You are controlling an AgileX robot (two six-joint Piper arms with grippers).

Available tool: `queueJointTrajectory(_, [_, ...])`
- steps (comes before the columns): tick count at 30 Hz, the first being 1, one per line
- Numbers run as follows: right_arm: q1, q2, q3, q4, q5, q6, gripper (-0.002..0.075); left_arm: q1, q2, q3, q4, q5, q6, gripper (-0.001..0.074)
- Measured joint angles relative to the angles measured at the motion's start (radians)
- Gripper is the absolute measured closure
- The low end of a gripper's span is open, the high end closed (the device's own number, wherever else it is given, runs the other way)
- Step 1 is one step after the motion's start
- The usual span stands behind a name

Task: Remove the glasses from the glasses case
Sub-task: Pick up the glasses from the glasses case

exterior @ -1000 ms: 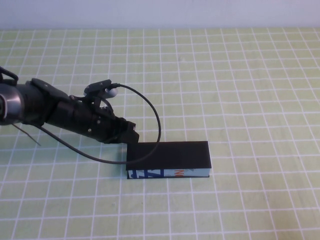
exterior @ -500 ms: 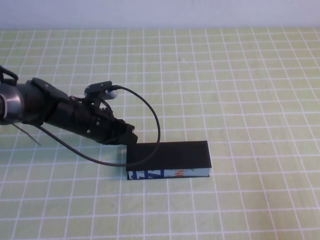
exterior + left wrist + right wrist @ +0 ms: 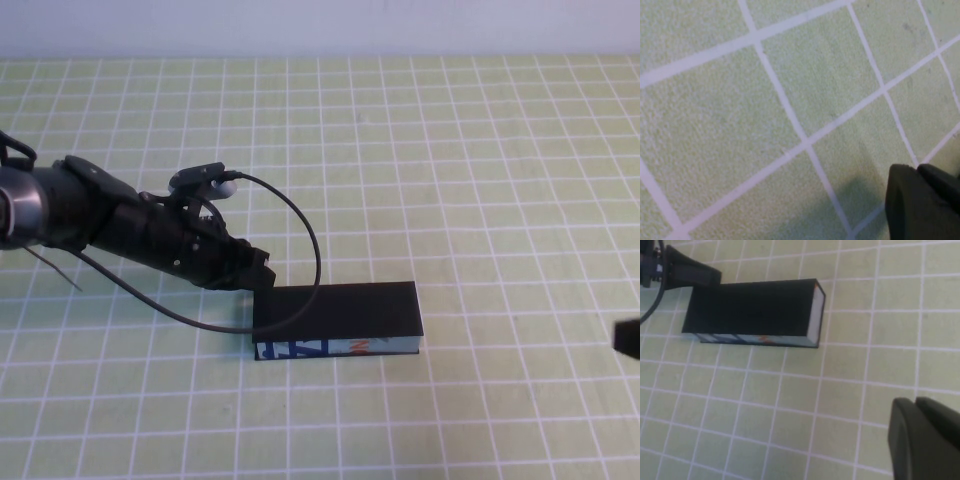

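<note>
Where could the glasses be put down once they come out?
Bare mat lies right of the case, up to the right gripper at the edge, and across the far side. It is crowded at the case's left end, where the left gripper sits.

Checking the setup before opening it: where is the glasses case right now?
In the high view, the glasses case lies closed at centre front, the left gripper at its left end, the right gripper far right.

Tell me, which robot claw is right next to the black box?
The left gripper, at the glasses case's back left corner. The right gripper sits far off at the table's right edge.
</note>
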Motion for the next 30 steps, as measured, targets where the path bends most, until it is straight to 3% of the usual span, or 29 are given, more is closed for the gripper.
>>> queueJointTrajectory(5, [0.072,0.237,-0.145,0.09,0.0,-0.137,0.0743,0.0,0.0,0.0,0.0,0.0,0.0,0.0739])
queueJointTrajectory(11, [0.365,0.472,-0.297,0.038,-0.064,-0.148,0.0743,0.0,0.0,0.0,0.0,0.0,0.0,0.0739])
queueJointTrajectory(15, [0.548,0.608,-0.39,-0.083,-0.1,-0.154,0.0743,0.0,0.0,0.0,0.0,0.0,0.0,0.0739])
queueJointTrajectory(19, [0.675,0.722,-0.468,-0.312,-0.104,-0.158,0.0742,0.0,0.0,0.0,0.0,0.0,0.0,0.0739])
queueJointTrajectory(23, [0.727,0.793,-0.512,-0.472,-0.122,-0.165,0.0696,0.0,0.0,0.0,0.0,0.0,0.0,0.0739])
queueJointTrajectory(30, [0.729,0.857,-0.528,-0.56,-0.228,-0.286,0.0502,0.0,0.0,0.0,0.0,0.0,0.0,0.0739])
